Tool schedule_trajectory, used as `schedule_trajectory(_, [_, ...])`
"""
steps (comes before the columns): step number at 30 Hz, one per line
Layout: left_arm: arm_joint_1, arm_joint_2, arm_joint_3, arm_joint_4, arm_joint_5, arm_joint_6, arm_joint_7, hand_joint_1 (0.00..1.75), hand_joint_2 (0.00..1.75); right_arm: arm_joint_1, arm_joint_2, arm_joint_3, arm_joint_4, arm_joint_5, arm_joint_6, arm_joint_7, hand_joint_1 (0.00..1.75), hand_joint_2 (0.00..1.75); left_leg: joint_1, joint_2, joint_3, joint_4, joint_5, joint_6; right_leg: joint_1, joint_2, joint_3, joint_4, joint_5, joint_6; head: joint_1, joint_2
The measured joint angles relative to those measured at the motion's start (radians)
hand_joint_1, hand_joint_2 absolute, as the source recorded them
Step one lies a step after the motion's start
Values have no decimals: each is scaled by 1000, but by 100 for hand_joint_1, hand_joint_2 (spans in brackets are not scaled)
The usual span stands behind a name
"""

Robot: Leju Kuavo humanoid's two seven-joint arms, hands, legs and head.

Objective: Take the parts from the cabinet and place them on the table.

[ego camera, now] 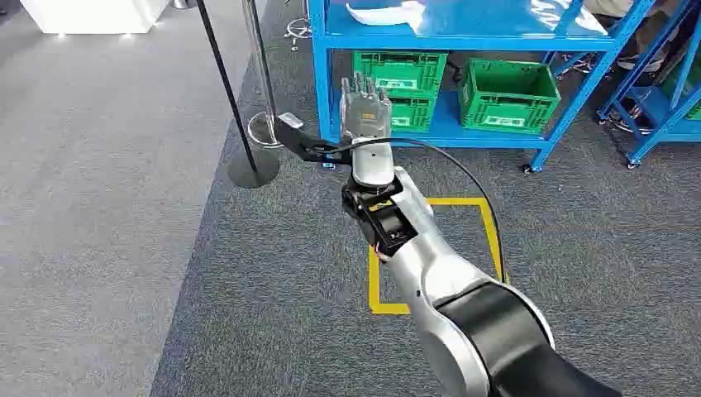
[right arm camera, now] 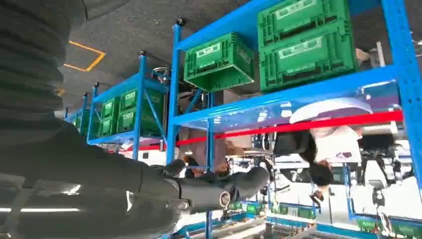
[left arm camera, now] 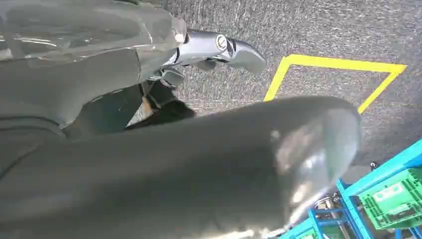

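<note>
Grey carpeted floor (ego camera: 248, 314) with a yellow taped square (ego camera: 488, 223) underfoot, and beyond it a blue steel shelving unit (ego camera: 318, 74) serving as the cabinet. Stacked on its low shelf: green plastic slatted crates (ego camera: 402, 76), a second green crate (ego camera: 507, 93) beside them. Lying on the blue shelf above, a white flat part (ego camera: 388, 14), most likely the thing to fetch, well apart from any hand. Right hand (ego camera: 364, 112) raised at the end of the silver arm (ego camera: 430, 265), palm toward the shelving, fingers (ego camera: 364, 85) straight and apart, holding nothing. Left hand (left arm camera: 219, 47) seen from its wrist camera hanging over the carpet, thumb out, nothing visibly in it; cannot tell how its other fingers lie. Judged as the approach stage. To do it well: close the gap first, keep the fingers spread, aim above the crates at the upper shelf, steer clear of the blue post and the nearby black stanchion pole (ego camera: 219, 78)
</note>
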Motion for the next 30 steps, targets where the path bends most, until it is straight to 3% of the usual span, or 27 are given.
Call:
schedule_trajectory(2, [4, -1, 0, 0, 0, 0, 1, 0, 0, 4, -2, 0, 0, 0, 0, 0, 0, 175, 3, -1, 10, 1, -7, -8, -1, 0, 3, -33, 31, 0, 0, 0])
schedule_trajectory(4, [7, -2, 0, 0, 0, 0, 1, 0, 0, 3, -1, 0, 0, 0, 0, 0, 0, 175, 11, -3, 33, 7, -29, -24, -6, -3, 77, -211, 125, 3, -1, 0])
schedule_trajectory(5, [8, -2, 0, 0, 0, 0, 1, 0, 0, 5, -2, 0, 1, 0, 0, 0, 0, 175, 12, -2, 38, 13, -46, -35, -10, -5, 108, -288, 151, 10, 1, 0])
schedule_trajectory(6, [5, 1, 0, 0, 1, 0, 1, 0, 0, 7, -8, 0, 4, 0, 0, -2, 0, 175, 11, -1, 45, 16, -54, -44, 0, -3, 98, -276, 125, 8, -2, 0])
schedule_trajectory(7, [4, 0, 0, 0, 0, 0, 1, 0, 0, 9, -5, 0, 4, 0, 1, -2, 0, 175, 8, 0, 36, 15, -62, -51, 5, -3, 111, -278, 114, -21, 0, 0])
schedule_trajectory(10, [4, -1, 0, 0, 1, -2, 0, 0, 0, 10, -5, -3, 3, 0, 0, -2, 0, 175, 14, 2, 45, 23, -63, -60, 1, 6, 119, -277, 99, -43, -7, 0])
schedule_trajectory(11, [0, -1, 0, 0, 1, -2, 0, 0, 0, 9, -4, -3, 2, 0, 0, -2, 0, 175, 16, 3, 13, 72, -35, -64, 0, 11, 132, -281, 90, -49, -5, 0])
schedule_trajectory(12, [-4, -2, 0, 0, 3, -2, 0, 0, 0, 8, -5, -4, 2, 0, 0, -2, 0, 175, 16, 7, -39, 157, -7, -70, -2, 8, 146, -284, 79, -53, -6, 0])
schedule_trajectory(13, [-4, -2, 0, 0, 4, -2, 0, 0, 0, 9, -5, -5, 2, 0, 0, -3, 0, 175, 17, 9, -78, 212, -4, -73, -2, 8, 156, -287, 72, -55, -6, 0])
schedule_trajectory(14, [-4, -3, 0, 0, 4, -2, 0, 0, 0, 10, -5, -5, 2, 0, 0, -3, 0, 175, 17, 10, -96, 235, -8, -75, -2, 8, 161, -289, 67, -56, -5, 0])
schedule_trajectory(15, [-1, -3, 0, 0, 3, -2, 0, 0, 0, 18, -6, -5, 3, 0, 0, -3, 0, 175, 18, 13, -155, 302, -39, -80, -2, 8, 182, -294, 54, -58, -6, 0])
schedule_trajectory(16, [2, -3, 0, 1, 3, -2, 0, 0, 0, 23, -6, -5, 3, 0, 0, -3, 0, 175, 18, 13, -192, 331, -78, -83, -2, 9, 200, -298, 42, -58, -5, 0])
schedule_trajectory(17, [5, -3, 0, 1, 4, -2, 0, 0, 0, 28, -6, -5, 3, 0, 0, -3, 0, 175, 18, 13, -228, 333, -130, -81, -2, 10, 226, -301, 24, -59, -5, 0])
schedule_trajectory(18, [6, -3, 0, 1, 4, 1, 0, 0, 0, 29, -6, -6, 3, 0, 0, -3, 0, 175, 17, 13, -242, 309, -159, -77, -1, 11, 249, -302, 13, -58, -6, 0])
schedule_trajectory(19, [7, -3, 0, 1, 6, 9, 0, 0, 0, 29, -5, -6, 3, 0, 0, -3, 0, 175, 13, 13, -246, 257, -160, -69, 2, 14, 273, -304, 1, -57, -6, 0])
schedule_trajectory(20, [7, -3, 0, 1, 6, 18, -1, 0, 0, 29, -5, -6, 3, 0, 0, -3, 0, 175, 7, 12, -244, 190, -119, -55, 5, 17, 295, -308, -15, -55, -5, 0])
schedule_trajectory(21, [8, -2, 0, 2, 7, 24, -1, 0, 0, 31, -5, -7, 3, 0, 0, -3, 0, 175, -4, 6, -242, 112, -17, -32, 9, 16, 316, -313, -29, -55, -6, 0])
schedule_trajectory(22, [11, 6, 0, 2, 8, 26, 1, 0, 0, 36, -6, -7, 6, 1, 0, -3, 0, 175, -19, -11, -239, 26, 161, -3, 2, 18, 325, -318, -42, -55, -4, 0])
schedule_trajectory(23, [17, 5, 0, 2, 9, 29, 5, 0, 0, 39, -3, -8, 11, 1, 0, -4, 0, 175, -30, -40, -241, 9, 225, 3, 10, 31, 343, -318, -55, -43, -3, 0])
schedule_trajectory(26, [7, 6, 0, 2, 11, 30, 12, 0, 0, 27, 0, -11, 9, 1, 2, -2, 0, 175, -31, -33, -223, 31, 197, 4, 6, 40, 355, -348, -76, -29, -7, 0])
schedule_trajectory(27, [2, 3, 0, 2, 11, 29, 12, 0, 0, 21, 2, -11, 1, 1, 0, -2, 0, 175, -19, -26, -203, 4, 192, 4, 8, 40, 374, -358, -90, -26, -7, 0])
schedule_trajectory(28, [-3, 1, 0, 2, 11, 29, 12, 0, 0, 14, 2, -12, -1, 2, -1, -3, 0, 175, -18, -23, -187, -3, 182, 3, 13, 23, 363, -321, -104, -25, -2, 0])
schedule_trajectory(30, [-5, -2, 0, 2, 11, 27, 12, 0, 0, 15, 0, -11, 2, 2, -1, -4, 0, 175, -16, -21, -165, -6, 161, 6, 15, 12, 277, -165, -169, -21, -3, 0])
